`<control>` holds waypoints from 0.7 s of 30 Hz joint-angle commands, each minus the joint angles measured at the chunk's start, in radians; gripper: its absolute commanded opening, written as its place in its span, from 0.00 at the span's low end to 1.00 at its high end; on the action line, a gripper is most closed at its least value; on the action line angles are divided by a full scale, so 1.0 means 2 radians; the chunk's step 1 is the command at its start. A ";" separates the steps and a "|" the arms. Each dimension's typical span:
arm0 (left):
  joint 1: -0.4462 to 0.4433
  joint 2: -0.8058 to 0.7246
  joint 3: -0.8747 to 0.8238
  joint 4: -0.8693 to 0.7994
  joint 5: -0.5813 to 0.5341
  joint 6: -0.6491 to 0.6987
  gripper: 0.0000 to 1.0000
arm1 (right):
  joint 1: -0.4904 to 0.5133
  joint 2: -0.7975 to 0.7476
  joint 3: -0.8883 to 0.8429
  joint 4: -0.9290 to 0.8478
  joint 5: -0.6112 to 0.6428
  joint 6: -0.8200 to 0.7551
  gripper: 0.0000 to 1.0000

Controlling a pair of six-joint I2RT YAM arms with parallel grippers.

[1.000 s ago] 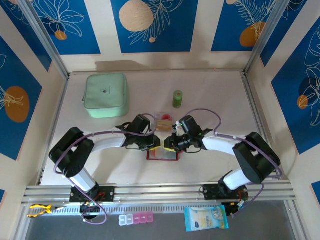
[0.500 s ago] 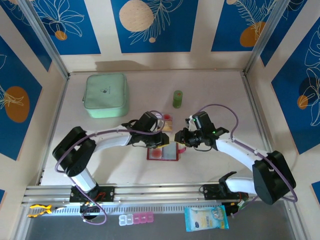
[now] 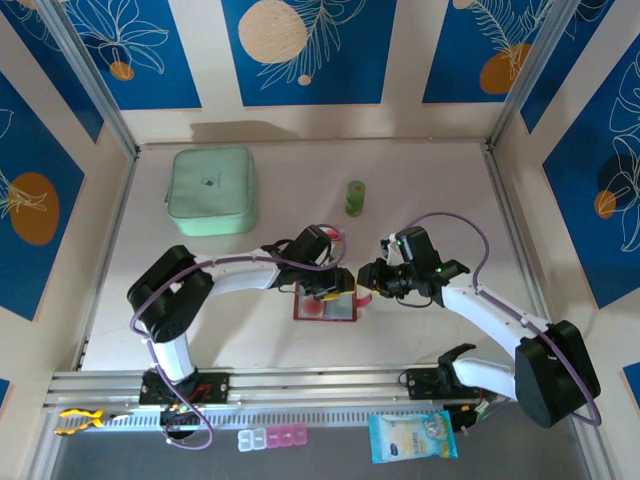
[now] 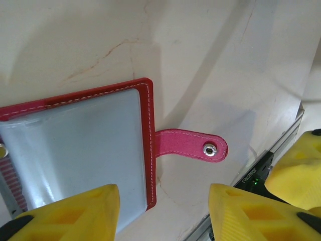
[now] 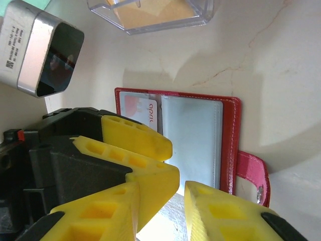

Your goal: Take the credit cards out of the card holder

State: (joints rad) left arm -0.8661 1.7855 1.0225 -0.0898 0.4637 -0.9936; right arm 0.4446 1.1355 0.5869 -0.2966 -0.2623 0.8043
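The red card holder lies open on the table, its greyish clear pocket facing up and its strap tab sticking out to the side. A pale credit card with red markings sits in the other pocket. My left gripper hovers open over the holder's far edge, and in the left wrist view its jaws straddle the holder's corner without gripping it. My right gripper hangs just right of the holder, next to the tab. Its jaws stand slightly apart with nothing between them.
A clear plastic box holding an orange-beige card lies just beyond the holder. A mint-green pouch rests at the back left and a small green cylinder at the back middle. The two grippers are close together.
My left gripper has slid right over the holder and opened its jaws. My right gripper has drawn back to the right, off the holder, uncovering its clear pocket.
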 commanded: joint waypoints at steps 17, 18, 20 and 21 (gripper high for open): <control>0.065 -0.090 -0.075 -0.044 -0.020 0.052 0.34 | 0.054 0.082 0.034 0.037 -0.014 0.026 0.24; 0.070 -0.097 -0.084 -0.044 -0.022 0.053 0.33 | 0.060 0.091 0.039 0.038 -0.013 0.027 0.24; 0.079 -0.108 -0.100 -0.042 -0.023 0.053 0.31 | 0.070 0.107 0.048 0.042 -0.012 0.028 0.23; 0.084 -0.114 -0.108 -0.041 -0.023 0.053 0.29 | 0.074 0.115 0.053 0.042 -0.012 0.029 0.22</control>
State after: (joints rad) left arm -0.7204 1.5974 0.8452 -0.1394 0.4332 -0.9112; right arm 0.5735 1.3392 0.6521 -0.2321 -0.2794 0.8471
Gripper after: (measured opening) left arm 0.302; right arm 0.224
